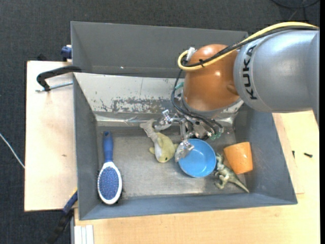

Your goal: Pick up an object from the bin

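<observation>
- gripper point(186, 134) sits under the arm's orange wrist cover point(208, 80), centre-right of frame, low inside the grey metal bin point(152, 39)
- gripper state: can't tell, open vs closed isn't visible from this angle
- directly under it: round blue plastic bowl point(198, 160), upright, centre-right of bin floor; gripper is over the bowl's upper-left rim, contact or not can't tell
- pale yellow soft toy point(163, 147) just left of the bowl, near the gripper
- orange plastic cup point(239, 157) tilted, just right of the bowl, by the bin's right wall
- green toy dinosaur point(229, 177) below the cup, at the bowl's lower right
- blue-handled oval brush w/ white rim point(108, 179) in the bin's lower left, well apart from the rest
</observation>
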Controlling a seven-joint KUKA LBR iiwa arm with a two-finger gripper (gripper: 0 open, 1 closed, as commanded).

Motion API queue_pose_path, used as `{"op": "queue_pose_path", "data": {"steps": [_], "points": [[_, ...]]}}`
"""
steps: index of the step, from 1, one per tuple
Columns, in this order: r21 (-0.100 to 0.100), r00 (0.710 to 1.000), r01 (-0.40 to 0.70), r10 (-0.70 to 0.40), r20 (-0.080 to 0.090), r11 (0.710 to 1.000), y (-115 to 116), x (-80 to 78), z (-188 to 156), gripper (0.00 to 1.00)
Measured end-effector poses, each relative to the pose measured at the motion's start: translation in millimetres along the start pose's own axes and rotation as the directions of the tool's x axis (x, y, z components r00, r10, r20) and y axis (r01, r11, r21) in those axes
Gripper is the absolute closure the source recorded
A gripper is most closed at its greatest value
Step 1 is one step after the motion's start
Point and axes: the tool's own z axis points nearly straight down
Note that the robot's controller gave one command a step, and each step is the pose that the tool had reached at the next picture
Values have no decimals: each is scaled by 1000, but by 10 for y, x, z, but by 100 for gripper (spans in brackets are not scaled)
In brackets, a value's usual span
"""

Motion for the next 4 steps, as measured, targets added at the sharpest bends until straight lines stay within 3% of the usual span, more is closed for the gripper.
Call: {"op": "queue_pose_path", "data": {"steps": [1, 2, 3, 4], "points": [[-2, 947, 321, -321, 6, 947, -107, -242, 390, 0], [3, 947, 320, -320, 22, 948, -95, -292, 347, 100], [1, 941, 339, -339, 7, 941, -21, -308, -1191, 100], [-9, 873, 487, -487, -2, 873, 164, -186, -1109, 100]]}}
